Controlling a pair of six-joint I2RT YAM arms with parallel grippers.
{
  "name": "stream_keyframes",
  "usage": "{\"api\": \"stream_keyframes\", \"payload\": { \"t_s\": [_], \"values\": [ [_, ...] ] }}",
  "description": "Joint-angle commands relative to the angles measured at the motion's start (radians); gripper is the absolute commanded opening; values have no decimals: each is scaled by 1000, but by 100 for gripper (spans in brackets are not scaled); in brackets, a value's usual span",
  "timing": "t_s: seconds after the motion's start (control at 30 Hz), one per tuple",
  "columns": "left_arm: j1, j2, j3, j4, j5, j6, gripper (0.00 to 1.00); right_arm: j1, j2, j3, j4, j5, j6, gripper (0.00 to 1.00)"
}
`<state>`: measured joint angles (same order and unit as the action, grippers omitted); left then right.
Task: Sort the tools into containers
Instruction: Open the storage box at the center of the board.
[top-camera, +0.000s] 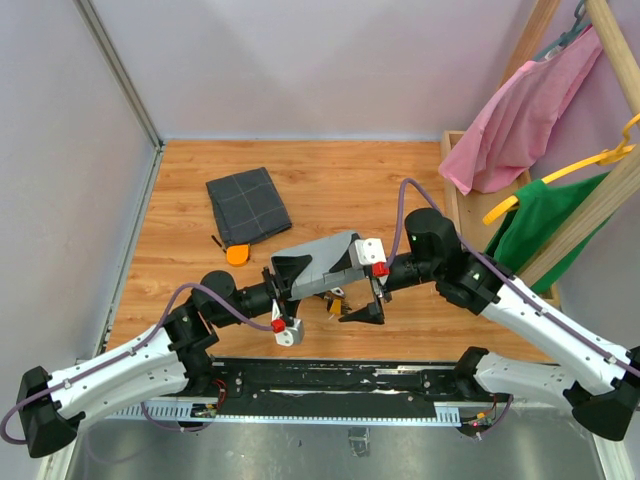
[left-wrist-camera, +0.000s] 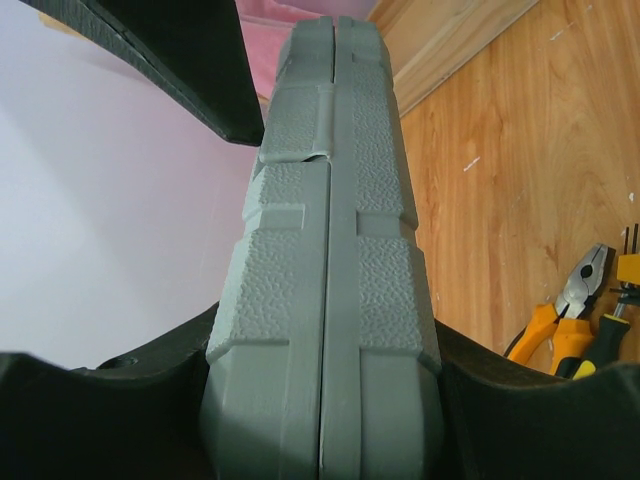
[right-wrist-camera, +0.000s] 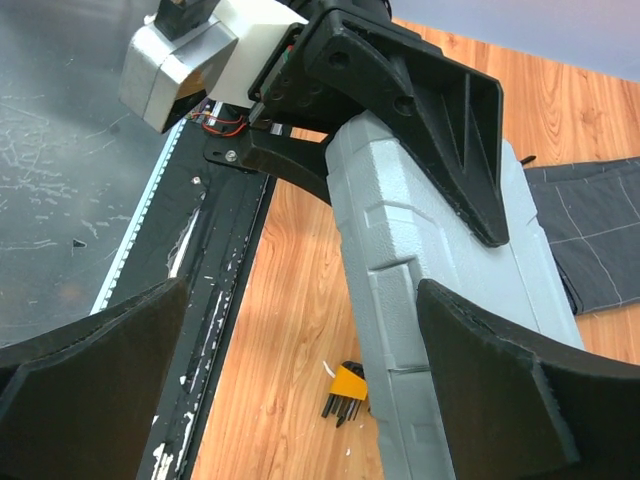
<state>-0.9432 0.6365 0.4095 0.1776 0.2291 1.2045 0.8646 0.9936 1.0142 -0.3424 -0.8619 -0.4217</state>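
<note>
The light-grey hard case (top-camera: 322, 262) is closed and held up off the table, tilted. My left gripper (top-camera: 278, 287) is shut on its left end. In the left wrist view the case (left-wrist-camera: 325, 250) stands edge-on between both fingers (left-wrist-camera: 520, 410). My right gripper (top-camera: 362, 300) is wide open at the case's right end; the case's edge (right-wrist-camera: 420, 300) runs beside its right finger (right-wrist-camera: 510, 400). Orange-handled pliers (left-wrist-camera: 568, 318) and a yellow tool (left-wrist-camera: 628, 272) lie on the table. An orange bit holder (right-wrist-camera: 348, 388) lies under the case. The dark grey pouch (top-camera: 248, 205) lies flat at the back left.
A round orange piece (top-camera: 238, 254) and a small black item (top-camera: 216, 241) lie just in front of the pouch. A wooden rack with pink and green garments (top-camera: 540, 110) stands at the right. A black rail (top-camera: 330, 385) runs along the table's near edge.
</note>
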Motion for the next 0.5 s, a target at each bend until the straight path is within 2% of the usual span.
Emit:
{"api": "stream_keyframes", "payload": {
  "t_s": [0.0, 0.23, 0.47],
  "values": [
    [0, -27, 7, 93, 33, 1, 0, 13, 6, 41, -11, 18, -17, 99],
    [0, -27, 5, 94, 31, -3, 0, 13, 11, 43, -23, 8, -11, 100],
    [0, -23, -1, 129, -4, -1, 0, 13, 50, 48, -112, -60, 6, 74]
  ]
}}
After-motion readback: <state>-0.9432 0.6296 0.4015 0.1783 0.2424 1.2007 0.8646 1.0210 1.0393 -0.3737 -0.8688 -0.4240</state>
